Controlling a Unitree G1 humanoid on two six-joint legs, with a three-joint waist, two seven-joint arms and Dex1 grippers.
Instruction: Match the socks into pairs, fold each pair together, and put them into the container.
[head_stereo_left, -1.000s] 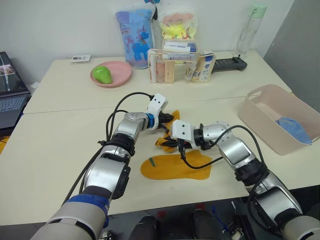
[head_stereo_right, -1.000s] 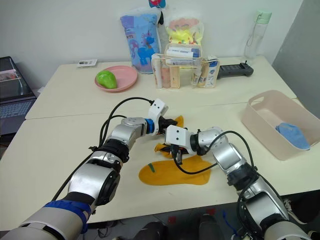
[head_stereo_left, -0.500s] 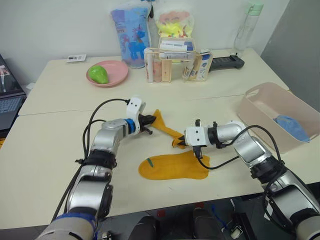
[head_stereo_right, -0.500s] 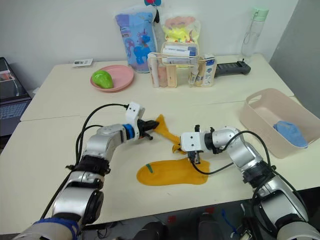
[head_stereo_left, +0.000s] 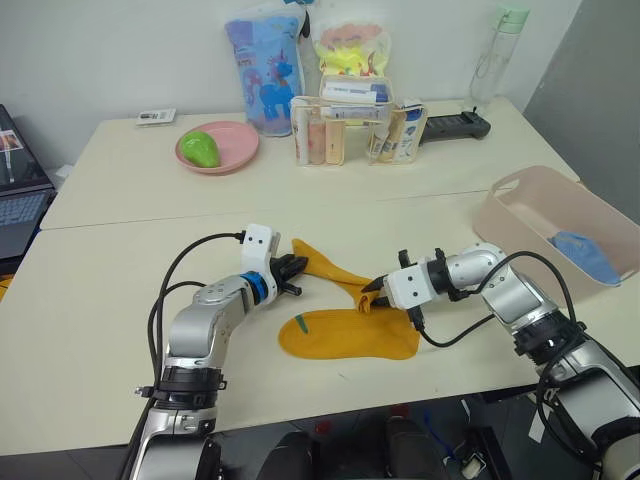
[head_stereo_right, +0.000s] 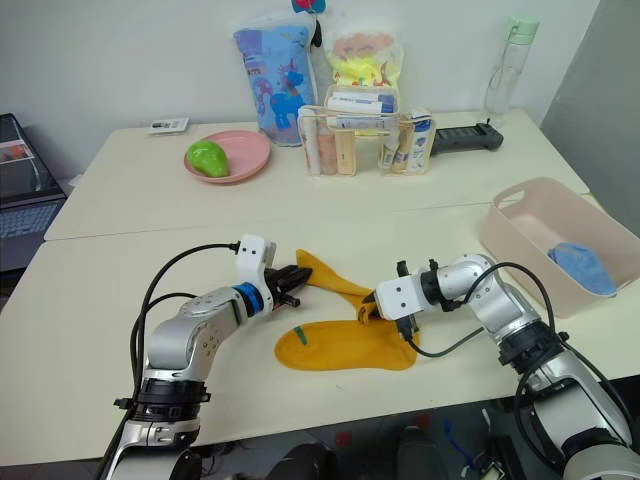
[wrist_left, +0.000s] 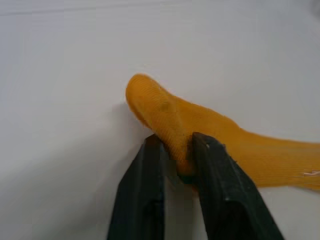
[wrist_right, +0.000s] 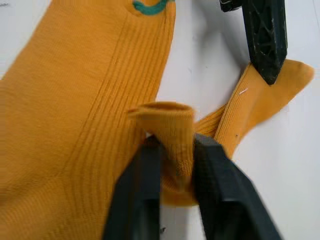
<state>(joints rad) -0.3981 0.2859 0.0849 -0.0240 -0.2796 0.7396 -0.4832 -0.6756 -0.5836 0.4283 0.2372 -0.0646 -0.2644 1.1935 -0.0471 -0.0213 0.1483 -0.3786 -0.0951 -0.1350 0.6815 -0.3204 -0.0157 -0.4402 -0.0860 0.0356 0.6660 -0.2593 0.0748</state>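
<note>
A mustard yellow knit sock (head_stereo_left: 350, 335) lies flat on the cream-coloured tabletop (head_stereo_left: 100, 290), a small green mark near its end on the robot's left. Just behind this flat sock, a second mustard yellow knit sock (head_stereo_left: 330, 268) is stretched out between the two grippers, running from its left end, which sits farther back than the flat sock, to its right end, which touches the flat sock's far right edge.

The left gripper (head_stereo_left: 290, 274), with its two black fingers (wrist_left: 145, 195), is clamped on the left end of the stretched sock; the left wrist view shows the fabric pinched between the pads, with a rounded tip poking past them. The right gripper (head_stereo_left: 372, 293) is closed on the other end of that sock; in the right wrist view a bunched fold of yellow knit stands up between its fingers (wrist_right: 217, 195), with the ribbed flat sock right beside it.

Well to the right of the flat sock stands the pale pink-beige rectangular plastic bin (head_stereo_left: 520, 235) with a cut-out handle, and a light blue sock (head_stereo_left: 588, 255) lies inside it.

Far behind the flat sock are a clear plastic organizer of bottles and tubes (head_stereo_left: 350, 135) and, to its left, a round pink plate (head_stereo_left: 235, 150) carrying a green fruit-shaped object (head_stereo_left: 203, 149).
</note>
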